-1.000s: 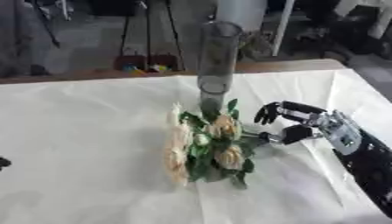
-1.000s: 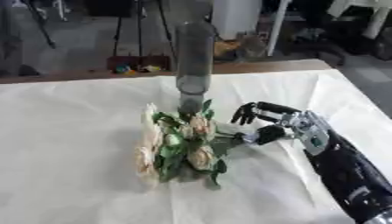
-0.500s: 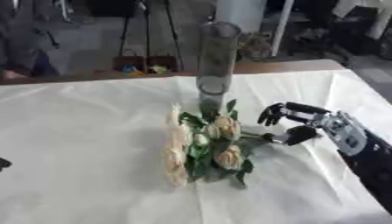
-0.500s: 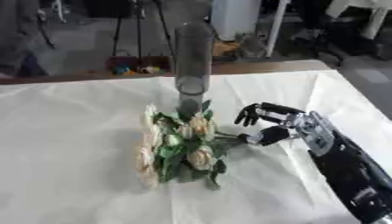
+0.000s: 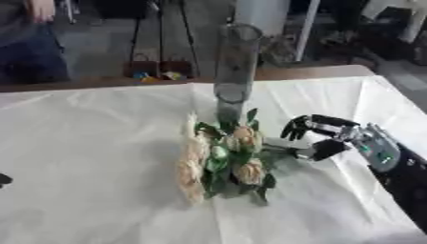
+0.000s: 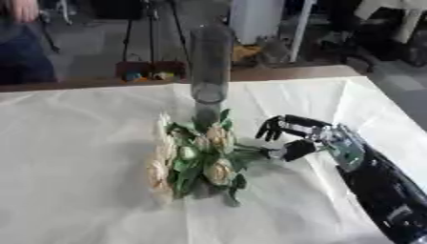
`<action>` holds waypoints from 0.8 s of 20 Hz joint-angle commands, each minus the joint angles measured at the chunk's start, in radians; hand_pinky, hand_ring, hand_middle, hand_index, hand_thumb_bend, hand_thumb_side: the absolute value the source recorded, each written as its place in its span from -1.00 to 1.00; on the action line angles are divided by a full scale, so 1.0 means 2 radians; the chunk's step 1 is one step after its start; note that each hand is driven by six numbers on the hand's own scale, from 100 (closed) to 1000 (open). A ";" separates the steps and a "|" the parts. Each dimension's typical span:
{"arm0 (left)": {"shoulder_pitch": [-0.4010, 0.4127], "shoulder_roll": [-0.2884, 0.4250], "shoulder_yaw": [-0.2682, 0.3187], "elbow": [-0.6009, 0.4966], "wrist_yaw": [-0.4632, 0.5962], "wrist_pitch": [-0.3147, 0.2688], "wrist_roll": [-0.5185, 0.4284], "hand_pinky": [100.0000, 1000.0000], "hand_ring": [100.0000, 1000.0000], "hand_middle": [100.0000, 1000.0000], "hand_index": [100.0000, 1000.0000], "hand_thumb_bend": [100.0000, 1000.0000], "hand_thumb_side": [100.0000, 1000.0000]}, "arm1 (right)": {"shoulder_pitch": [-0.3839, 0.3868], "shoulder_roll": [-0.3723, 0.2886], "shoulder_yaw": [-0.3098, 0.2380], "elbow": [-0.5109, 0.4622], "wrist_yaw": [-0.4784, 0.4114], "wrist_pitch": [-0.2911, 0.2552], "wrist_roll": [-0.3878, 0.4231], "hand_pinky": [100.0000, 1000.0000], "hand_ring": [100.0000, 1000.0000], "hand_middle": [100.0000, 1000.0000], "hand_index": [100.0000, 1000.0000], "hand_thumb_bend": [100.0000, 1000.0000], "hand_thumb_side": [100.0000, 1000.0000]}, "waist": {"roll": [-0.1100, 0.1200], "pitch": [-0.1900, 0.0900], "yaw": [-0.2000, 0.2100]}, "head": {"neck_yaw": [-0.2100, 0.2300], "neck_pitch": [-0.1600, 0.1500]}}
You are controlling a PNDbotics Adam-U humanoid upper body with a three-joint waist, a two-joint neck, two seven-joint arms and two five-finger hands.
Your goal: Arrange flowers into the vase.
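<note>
A tall clear glass vase (image 5: pixel 236 62) stands upright at the back middle of the table. In front of it a bunch of cream roses with green leaves (image 5: pixel 221 157) lies flat on the white cloth, its stems pointing right. My right hand (image 5: pixel 338 138) is at the stem ends, open. Its fingers (image 5: pixel 300 125) arch above the stems and the thumb (image 5: pixel 321 150) reaches in at stem height and seems to touch them. Only a dark tip of my left hand (image 5: pixel 4 179) shows at the left edge.
A white cloth (image 5: pixel 92 143) covers the table; its far edge (image 5: pixel 309 72) is bare wood. Behind stand tripod legs, a white column and small coloured items on the floor. A person stands at the far left.
My right hand has stayed at the stem ends. The flowers and the vase have not moved.
</note>
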 commanded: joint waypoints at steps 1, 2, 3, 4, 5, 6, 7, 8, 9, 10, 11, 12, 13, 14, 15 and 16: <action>-0.003 0.006 0.004 -0.005 -0.002 -0.001 -0.002 0.00 -0.28 -0.52 0.09 0.21 0.97 | -0.004 -0.016 0.001 0.001 -0.005 -0.084 0.089 0.36 0.39 0.48 0.54 -0.50 -0.24 | 0.000 -0.005 0.000 | 0.000 -0.001; -0.003 0.006 0.004 -0.005 -0.002 -0.001 -0.002 0.00 -0.28 -0.52 0.09 0.21 0.97 | -0.004 -0.016 0.001 0.002 -0.005 -0.085 0.090 0.36 0.39 0.48 0.54 -0.50 -0.24 | 0.000 -0.005 0.000 | 0.000 0.000; -0.003 0.006 0.004 -0.005 -0.003 -0.001 -0.002 0.00 -0.28 -0.52 0.09 0.21 0.97 | -0.003 -0.017 0.001 0.004 -0.004 -0.085 0.090 0.36 0.38 0.48 0.54 -0.50 -0.24 | 0.000 -0.004 0.000 | -0.001 0.000; -0.003 0.006 0.004 -0.005 -0.003 -0.001 -0.002 0.00 -0.28 -0.52 0.09 0.21 0.97 | -0.003 -0.017 0.001 0.006 -0.003 -0.085 0.090 0.36 0.38 0.47 0.54 -0.50 -0.24 | 0.000 -0.004 0.000 | -0.001 0.000; -0.003 0.006 0.004 -0.005 -0.003 -0.001 -0.002 0.00 -0.28 -0.52 0.09 0.21 0.97 | -0.002 -0.017 0.000 0.007 -0.001 -0.085 0.089 0.36 0.38 0.47 0.54 -0.50 -0.24 | 0.000 -0.004 0.000 | -0.001 0.000; -0.003 0.006 0.004 -0.004 -0.003 -0.001 -0.002 0.00 -0.28 -0.52 0.09 0.21 0.97 | -0.002 -0.017 0.000 0.009 0.001 -0.085 0.089 0.36 0.38 0.47 0.55 -0.50 -0.24 | 0.000 -0.004 0.000 | 0.000 0.000; -0.003 0.006 0.004 -0.005 -0.003 -0.001 -0.003 0.00 -0.28 -0.52 0.09 0.21 0.97 | -0.001 -0.017 0.000 0.011 0.004 -0.086 0.088 0.36 0.38 0.47 0.54 -0.50 -0.24 | 0.001 -0.004 0.000 | -0.001 0.000; -0.003 0.006 0.004 -0.005 -0.003 -0.001 -0.003 0.00 -0.28 -0.52 0.09 0.21 0.97 | -0.001 -0.017 -0.001 0.012 0.006 -0.086 0.087 0.36 0.38 0.47 0.54 -0.50 -0.24 | 0.001 -0.004 0.000 | -0.001 0.000; -0.003 0.006 0.004 -0.005 -0.003 -0.001 -0.003 0.00 -0.28 -0.52 0.09 0.21 0.97 | 0.000 -0.017 -0.001 0.013 0.008 -0.087 0.086 0.36 0.38 0.46 0.54 -0.50 -0.26 | 0.001 -0.004 0.000 | -0.001 0.000; -0.003 0.006 0.004 -0.005 -0.003 -0.001 -0.003 0.00 -0.28 -0.52 0.09 0.21 0.97 | 0.000 -0.016 -0.001 0.015 0.009 -0.087 0.085 0.36 0.38 0.46 0.54 -0.50 -0.24 | 0.001 -0.004 0.000 | -0.001 0.000; -0.003 0.006 0.004 -0.005 -0.003 -0.002 -0.003 0.00 -0.28 -0.52 0.09 0.21 0.97 | 0.000 -0.016 -0.001 0.016 0.011 -0.088 0.084 0.36 0.38 0.46 0.54 -0.50 -0.24 | 0.001 -0.004 0.000 | -0.001 0.000; -0.003 0.006 0.004 -0.005 -0.003 -0.002 -0.003 0.00 -0.28 -0.52 0.09 0.21 0.97 | 0.001 -0.016 -0.001 0.017 0.012 -0.088 0.083 0.36 0.38 0.46 0.54 -0.50 -0.24 | 0.001 -0.004 0.000 | -0.001 0.000; -0.003 0.006 0.004 -0.005 -0.003 -0.002 -0.003 0.00 -0.28 -0.52 0.09 0.21 0.97 | 0.001 -0.016 -0.001 0.017 0.013 -0.089 0.082 0.36 0.38 0.46 0.54 -0.50 -0.24 | 0.001 -0.004 0.000 | -0.001 0.000; -0.003 0.006 0.004 -0.005 -0.003 -0.002 -0.003 0.00 -0.28 -0.52 0.09 0.21 0.97 | 0.001 -0.016 -0.001 0.018 0.014 -0.089 0.081 0.36 0.38 0.46 0.54 -0.50 -0.24 | 0.001 -0.004 0.000 | -0.001 0.000; -0.003 0.006 0.004 -0.005 -0.003 -0.002 -0.003 0.00 -0.28 -0.52 0.09 0.21 0.97 | 0.001 -0.016 -0.001 0.018 0.014 -0.090 0.081 0.36 0.38 0.46 0.54 -0.50 -0.24 | 0.001 -0.004 0.000 | -0.001 0.000; -0.003 0.006 0.004 -0.005 -0.003 -0.002 -0.003 0.00 -0.28 -0.52 0.09 0.21 0.97 | 0.001 -0.016 -0.001 0.018 0.015 -0.090 0.080 0.36 0.38 0.46 0.54 -0.50 -0.24 | 0.001 -0.004 0.000 | -0.001 0.000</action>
